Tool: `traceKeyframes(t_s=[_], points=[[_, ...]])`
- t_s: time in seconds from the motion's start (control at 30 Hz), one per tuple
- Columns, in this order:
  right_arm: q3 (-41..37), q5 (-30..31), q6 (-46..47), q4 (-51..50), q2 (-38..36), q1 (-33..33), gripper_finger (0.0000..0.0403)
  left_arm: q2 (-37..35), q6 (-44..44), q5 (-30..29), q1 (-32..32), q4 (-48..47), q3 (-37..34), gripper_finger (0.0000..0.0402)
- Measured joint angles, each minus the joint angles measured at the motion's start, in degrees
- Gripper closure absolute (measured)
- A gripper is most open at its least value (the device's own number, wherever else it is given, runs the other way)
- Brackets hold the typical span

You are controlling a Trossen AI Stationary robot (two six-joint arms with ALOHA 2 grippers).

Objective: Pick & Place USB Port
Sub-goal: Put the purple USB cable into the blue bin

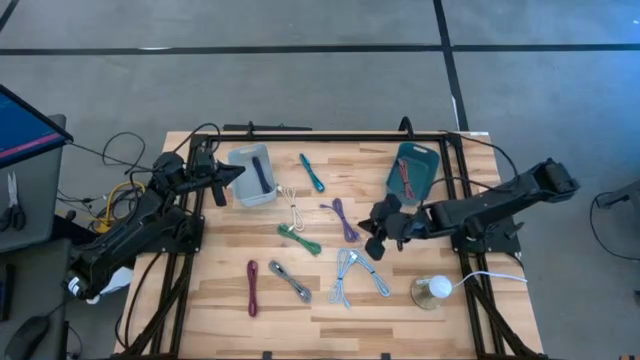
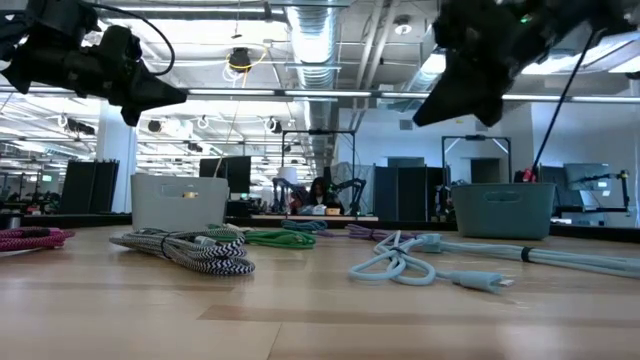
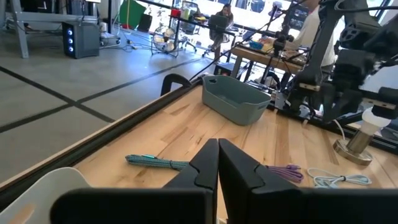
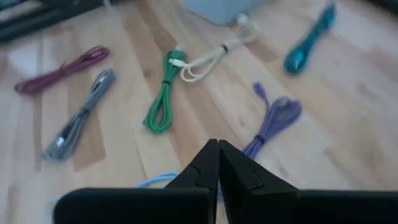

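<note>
Wooden table (image 1: 420, 330) strewn with coiled cables. Left arm (image 1: 130, 235) reaching to the grey bin (image 1: 250, 176), left gripper (image 1: 232, 172) at its rim, jaws together, empty. Right arm (image 1: 490, 205) stretched toward mid-table, right gripper (image 1: 372, 245) by the purple cable, jaws together, holding nothing. Teal bin (image 1: 412, 168) at the far right, a red cable (image 1: 404, 175) inside. Dark cable (image 1: 260, 172) in the grey bin. Loose between bins: teal cable (image 1: 311, 172), white cable (image 1: 291, 208), purple cable (image 1: 342, 218), green cable (image 1: 298, 238), maroon cable (image 1: 252, 287), grey cable (image 1: 290, 281).

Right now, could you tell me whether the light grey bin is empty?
Not empty: the light grey bin holds one dark cable, seen from above.
</note>
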Motion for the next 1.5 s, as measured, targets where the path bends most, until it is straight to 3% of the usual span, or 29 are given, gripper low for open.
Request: traceKeyframes(t_s=[0.37,0.63,0.77,1.3,1.5], points=[[10.5,-0.7,5.5,-11.4,12.0,-3.3,0.0304,0.0,0.0,0.0,0.0,0.0,0.0,0.0392],[14.1,-0.9,10.5,-15.9,19.0,-4.6,0.0209,0.0,0.0,0.0,0.0,0.0,0.0,0.0393],[14.8,-3.9,12.2,-16.1,22.0,-5.0,0.0178,0.0,0.0,0.0,0.0,0.0,0.0,0.0393],[15.6,-5.2,12.8,-14.2,30.5,-5.0,0.0205,0.0,0.0,0.0,0.0,0.0,0.0,0.0392],[15.6,-5.2,11.3,-13.3,31.1,-5.0,0.0246,0.0,0.0,0.0,0.0,0.0,0.0,0.0392]])
